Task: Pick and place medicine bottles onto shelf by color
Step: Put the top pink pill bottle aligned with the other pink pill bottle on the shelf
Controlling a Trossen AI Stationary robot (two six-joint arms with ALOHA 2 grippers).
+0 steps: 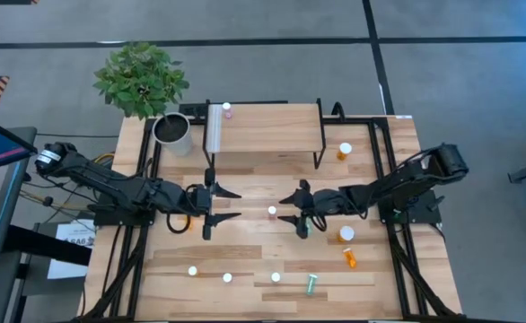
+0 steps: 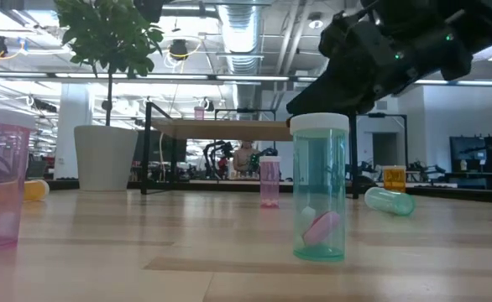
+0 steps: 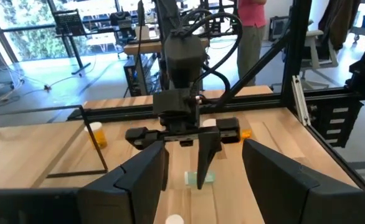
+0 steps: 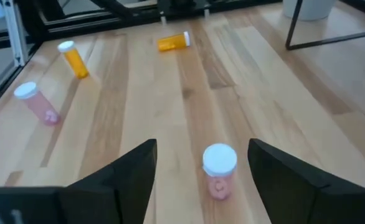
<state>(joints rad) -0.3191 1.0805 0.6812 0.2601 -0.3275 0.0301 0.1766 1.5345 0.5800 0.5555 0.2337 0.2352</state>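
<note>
Right end effector [image 1: 296, 208] spread wide in the high view, a pink bottle [image 1: 272, 212] on the bench between it and the left end effector [image 1: 216, 205], also apart. Low view: the shelf [image 2: 221, 127] stands far back. Right wrist view: pink bottle [image 4: 219, 170] upright between the fingers, ungripped. Next, I'd judge: advance, close, lift.

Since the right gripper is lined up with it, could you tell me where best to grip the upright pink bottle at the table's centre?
Grip the pink bottle by its body just below the white cap, approaching level from the right gripper's side. It stands upright with clear tabletop around it, so open fingers can straddle it.
</note>
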